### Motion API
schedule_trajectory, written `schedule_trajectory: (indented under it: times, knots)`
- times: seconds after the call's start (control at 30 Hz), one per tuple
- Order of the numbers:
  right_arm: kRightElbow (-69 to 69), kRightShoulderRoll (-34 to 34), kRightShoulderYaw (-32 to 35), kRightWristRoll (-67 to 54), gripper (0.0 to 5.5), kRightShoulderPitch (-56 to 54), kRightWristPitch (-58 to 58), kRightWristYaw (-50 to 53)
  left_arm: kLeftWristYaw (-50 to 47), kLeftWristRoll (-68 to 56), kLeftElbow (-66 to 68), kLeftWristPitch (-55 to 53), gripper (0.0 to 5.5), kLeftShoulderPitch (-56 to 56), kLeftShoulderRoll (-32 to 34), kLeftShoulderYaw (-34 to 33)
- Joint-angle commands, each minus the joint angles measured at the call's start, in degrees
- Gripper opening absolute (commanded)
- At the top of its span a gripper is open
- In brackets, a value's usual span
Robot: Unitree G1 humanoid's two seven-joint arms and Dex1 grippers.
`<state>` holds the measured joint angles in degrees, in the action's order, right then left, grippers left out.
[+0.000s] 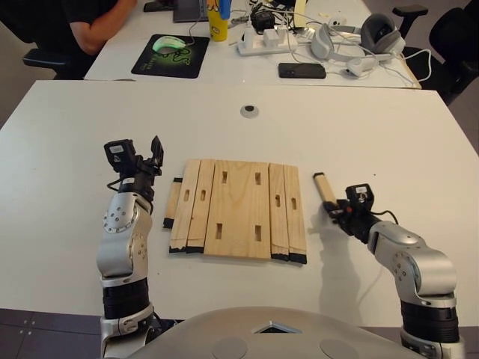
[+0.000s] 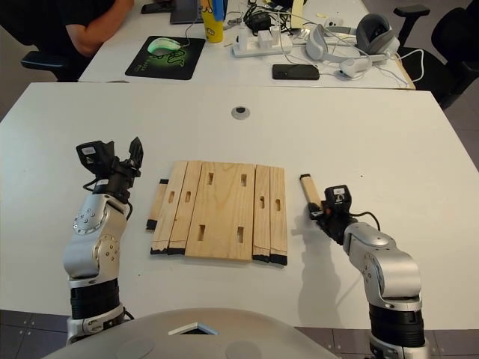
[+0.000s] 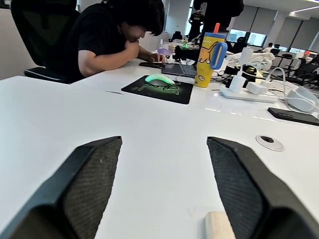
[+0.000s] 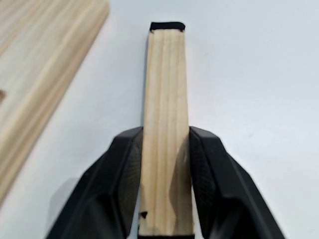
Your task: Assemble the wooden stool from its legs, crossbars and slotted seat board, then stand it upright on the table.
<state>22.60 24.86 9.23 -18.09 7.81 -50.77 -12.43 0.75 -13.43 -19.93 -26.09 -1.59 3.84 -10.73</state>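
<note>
The left arm stands at the lower left of the head view, forearm raised steeply and the left gripper [image 1: 138, 157] held above the table [image 1: 389, 134], pointing towards the far edge. Its fingers are spread wide with nothing between them. It sits just left of the wood, near the short bar [image 1: 173, 200] that lies at the left end of the set.

The right arm comes in from the lower right with the elbow bent and the forearm low over the table. The right gripper [image 1: 338, 210] is clamped on the near end of a bar [image 4: 166, 74], one pad on each long side. That bar lies flat on the table, its black-tipped end pointing away, just right of the boards and apart from them.

The seat board [image 1: 238, 206] lies flat in the centre, four slots showing. Two slotted slats [image 1: 193, 202] touch its left side and two more [image 1: 287, 206] its right.

White tabletop runs wide from each gripper to the left and right edges. A grommet [image 1: 249, 111] sits beyond the boards, well apart, and a cluttered desk [image 1: 224, 71] abuts the far edge
</note>
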Motion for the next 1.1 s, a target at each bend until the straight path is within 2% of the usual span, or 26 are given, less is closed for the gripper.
schedule_trajectory:
  times: [0.03, 0.13, 0.2, 0.33, 0.43, 0.7, 1.1]
  knots:
    - [-3.31, -1.49, 0.15, 0.78, 1.32, -9.36, 13.32, -2.81, 2.87, -6.08, 2.15, -4.4, 3.21, -6.18, 1.58, -2.88]
    - [-4.42, -2.11, -1.45, -0.67, 1.32, -11.32, 16.08, -6.19, 5.44, -10.41, 3.59, -8.22, 3.21, -10.16, 2.67, -3.3]
    - [-4.24, -4.03, -3.59, -3.05, 1.32, -15.5, 20.29, -10.44, 7.68, -17.27, 3.83, -14.79, 3.21, -14.32, 3.24, -4.3]
    - [-5.69, -3.63, -11.54, 1.09, 1.32, -18.85, 29.32, -16.98, 9.94, -29.48, 2.42, -25.56, 3.21, -19.72, 2.94, -4.8]
    - [-5.82, -6.85, -14.38, 0.74, 1.32, -18.39, 32.26, -17.43, 9.18, -35.2, 3.16, -31.17, 3.21, -23.02, 2.14, -4.2]
    - [-7.88, -10.77, -18.62, 2.63, 1.32, -15.59, 36.45, -17.09, 6.41, -42.15, 2.81, -35.48, 3.21, -24.49, 0.86, -4.23]
    - [-5.84, -12.44, -21.16, 3.41, 1.32, -13.31, 36.92, -16.77, 2.33, -42.93, 3.61, -34.95, 3.21, -23.52, 0.59, -3.47]
